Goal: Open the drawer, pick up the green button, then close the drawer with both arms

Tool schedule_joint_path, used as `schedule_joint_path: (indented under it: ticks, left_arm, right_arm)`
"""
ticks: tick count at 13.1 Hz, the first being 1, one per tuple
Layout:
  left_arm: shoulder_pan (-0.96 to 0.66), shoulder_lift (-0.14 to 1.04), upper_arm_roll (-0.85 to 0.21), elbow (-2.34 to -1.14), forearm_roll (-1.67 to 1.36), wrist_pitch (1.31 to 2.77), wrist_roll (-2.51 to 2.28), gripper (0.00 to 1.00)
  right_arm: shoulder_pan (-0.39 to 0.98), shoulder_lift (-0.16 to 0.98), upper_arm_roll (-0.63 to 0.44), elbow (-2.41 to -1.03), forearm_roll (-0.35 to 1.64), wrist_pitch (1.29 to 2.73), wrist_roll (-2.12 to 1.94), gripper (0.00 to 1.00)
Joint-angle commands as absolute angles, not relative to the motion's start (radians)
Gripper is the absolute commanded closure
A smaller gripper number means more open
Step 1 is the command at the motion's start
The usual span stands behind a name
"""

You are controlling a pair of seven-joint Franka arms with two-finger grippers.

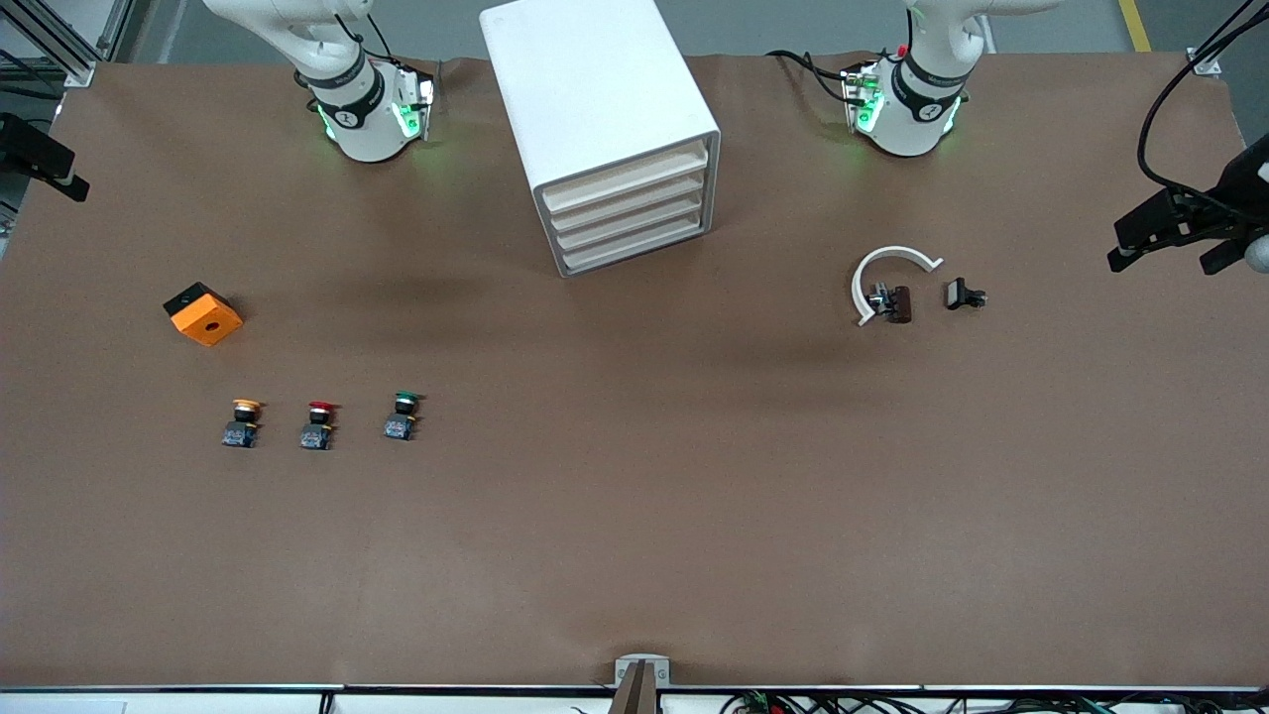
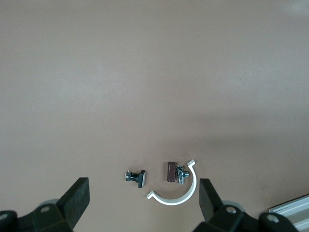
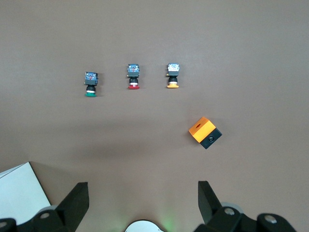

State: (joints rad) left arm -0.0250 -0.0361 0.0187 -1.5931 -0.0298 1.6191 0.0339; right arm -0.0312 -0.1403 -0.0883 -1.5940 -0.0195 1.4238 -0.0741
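We see the small green-capped push-button lying on the brown surface, not in the white drawer cabinet, whose drawers are all shut. Right pincer and left pincer both hang released, waiting. Our worry: grabbing the red-capped button beside it.

3 buttons lie in a row, nearer the camera than the cabinet.

Matt brown table covering, smooth white plastic drawer cabinet, glossy green-capped plastic button, shiny metal bolt, matt orange block.
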Motion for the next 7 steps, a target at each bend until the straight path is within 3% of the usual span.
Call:
schedule_joint_path:
  ticks: [1, 7]
  left_arm:
    - [-0.021, -0.037, 0.005, -1.574, -0.017, 1.595, 0.023, 0.00]
    - [-0.020, -0.031, 0.009, -1.574, -0.015, 1.597, 0.023, 0.00]
  right_arm:
    - [-0.029, -0.169, -0.080, -1.617, -0.009, 1.443, -0.089, 0.00]
    - [-0.035, -0.169, -0.090, -1.606, 0.023, 1.457, -0.089, 0.00]
